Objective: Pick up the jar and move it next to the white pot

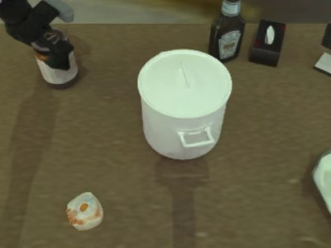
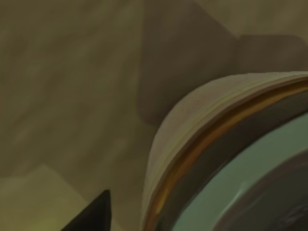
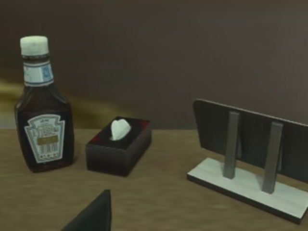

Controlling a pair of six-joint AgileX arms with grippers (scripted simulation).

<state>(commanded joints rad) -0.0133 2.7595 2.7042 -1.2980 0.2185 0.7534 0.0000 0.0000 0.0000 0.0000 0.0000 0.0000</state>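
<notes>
The jar [image 1: 58,70] stands at the table's far left, with a dark lid, an orange band and a white label. My left gripper [image 1: 51,46] is right over its lid, open. In the left wrist view the jar [image 2: 192,139] fills the lower right, and one dark fingertip [image 2: 94,214] stands a little apart from its wall. The white pot [image 1: 183,103], lidded and with a loop handle, sits at the table's middle, well to the right of the jar. My right arm is out of the top view; its wrist view shows one dark fingertip [image 3: 98,211] above bare table.
A dark sauce bottle [image 1: 226,33] and a black tissue box [image 1: 267,41] stand behind the pot. A dark panel on a white stand [image 3: 250,159] is at the far right. A small white-and-orange lump [image 1: 84,210] lies front left. A white object [image 1: 323,178] pokes in at the right edge.
</notes>
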